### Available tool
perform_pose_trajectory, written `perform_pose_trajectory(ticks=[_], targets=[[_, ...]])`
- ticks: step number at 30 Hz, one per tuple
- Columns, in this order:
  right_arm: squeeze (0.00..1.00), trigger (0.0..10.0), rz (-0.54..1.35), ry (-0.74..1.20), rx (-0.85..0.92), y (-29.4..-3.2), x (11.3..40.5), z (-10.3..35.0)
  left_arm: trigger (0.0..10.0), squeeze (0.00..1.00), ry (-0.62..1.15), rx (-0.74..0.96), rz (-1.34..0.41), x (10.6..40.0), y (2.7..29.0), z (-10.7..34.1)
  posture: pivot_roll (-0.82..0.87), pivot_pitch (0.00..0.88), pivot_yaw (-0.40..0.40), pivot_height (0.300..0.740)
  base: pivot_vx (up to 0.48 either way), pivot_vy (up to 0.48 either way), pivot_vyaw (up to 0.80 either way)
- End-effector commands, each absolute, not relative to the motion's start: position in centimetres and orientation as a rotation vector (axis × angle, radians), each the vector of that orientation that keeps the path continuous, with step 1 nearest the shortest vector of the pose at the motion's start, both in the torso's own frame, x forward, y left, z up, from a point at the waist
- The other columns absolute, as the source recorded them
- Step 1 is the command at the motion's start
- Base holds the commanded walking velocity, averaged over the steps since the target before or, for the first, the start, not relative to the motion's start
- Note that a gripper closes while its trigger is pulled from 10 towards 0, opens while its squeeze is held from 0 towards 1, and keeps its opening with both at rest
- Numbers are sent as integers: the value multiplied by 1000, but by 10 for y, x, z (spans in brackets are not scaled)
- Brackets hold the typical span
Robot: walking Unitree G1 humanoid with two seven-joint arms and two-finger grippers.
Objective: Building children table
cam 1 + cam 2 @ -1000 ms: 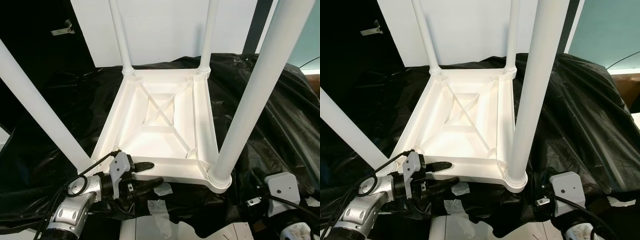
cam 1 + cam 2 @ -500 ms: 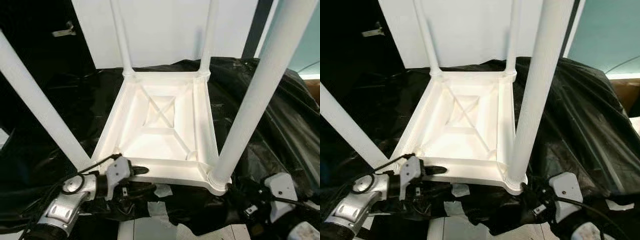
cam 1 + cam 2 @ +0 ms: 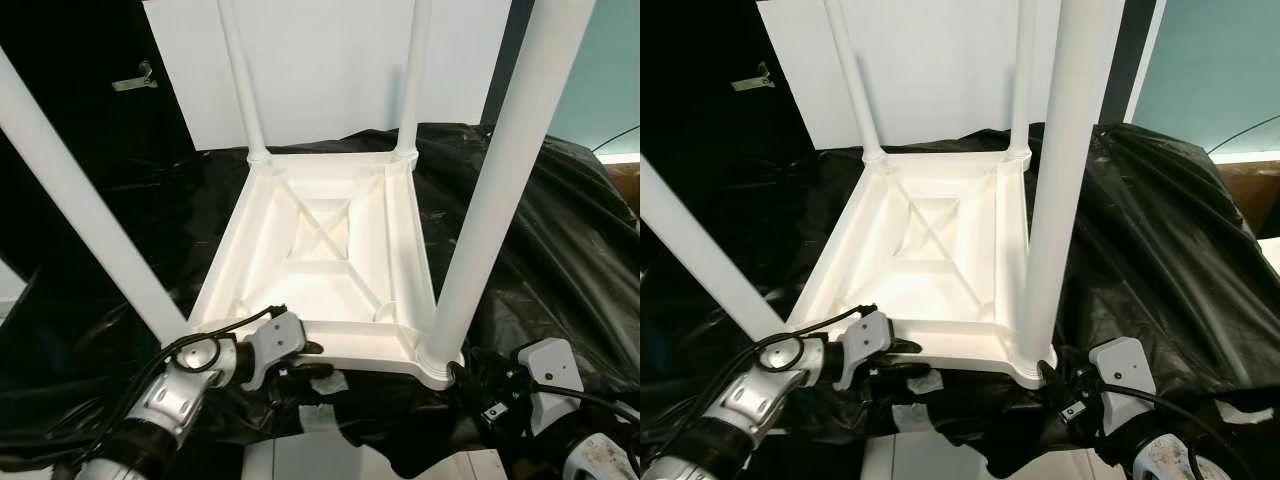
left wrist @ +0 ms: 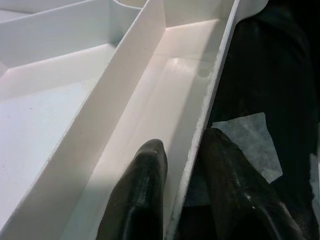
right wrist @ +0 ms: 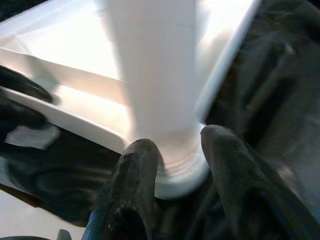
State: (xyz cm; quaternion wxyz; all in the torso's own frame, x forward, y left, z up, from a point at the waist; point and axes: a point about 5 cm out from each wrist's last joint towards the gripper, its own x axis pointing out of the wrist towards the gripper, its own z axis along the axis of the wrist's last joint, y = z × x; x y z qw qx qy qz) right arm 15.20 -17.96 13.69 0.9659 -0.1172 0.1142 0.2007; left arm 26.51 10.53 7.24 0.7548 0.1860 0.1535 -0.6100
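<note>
Left wrist view: my left gripper (image 4: pixel 181 165) pinches the table's near rim (image 4: pixel 210 107); right wrist view: right gripper (image 5: pixel 175 160) fingers straddle the leg base (image 5: pixel 172 150), apart. Lift both evenly, I judge.

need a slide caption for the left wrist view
Left tool straddling the near rim of the upturned white table, one finger inside the frame, one outside over the black cover.
</note>
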Motion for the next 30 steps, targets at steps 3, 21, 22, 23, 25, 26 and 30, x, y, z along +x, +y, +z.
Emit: perform_pose_trajectory(ticks=[3,21,22,23,25,26,30], targets=[[0,10000,397,217,-231,-177,157,140,0,0,454,374,-1207,258,87,40,-66,0,42,740,0,0,0],[0,10000,338,193,-253,-178,175,140,10000,0,343,317,-998,273,78,47,-52,0,41,740,0,0,0],[0,10000,323,192,-272,-179,177,139,10000,0,283,268,-1025,270,78,54,-49,0,38,740,0,0,0],[0,10000,309,191,-288,-179,178,139,10000,0,226,219,-1047,267,78,61,-49,0,38,740,0,0,0],[0,10000,292,190,-298,-180,180,138,10000,0,164,159,-1050,264,83,69,-45,0,36,740,0,0,0],[0,10000,274,187,-312,-180,182,137,10000,173,97,118,-1034,262,91,77,-41,0,33,740,0,0,0],[0,10000,260,183,-321,-180,184,136,10000,286,20,74,-991,259,104,86,-36,0,30,740,0,0,0]])
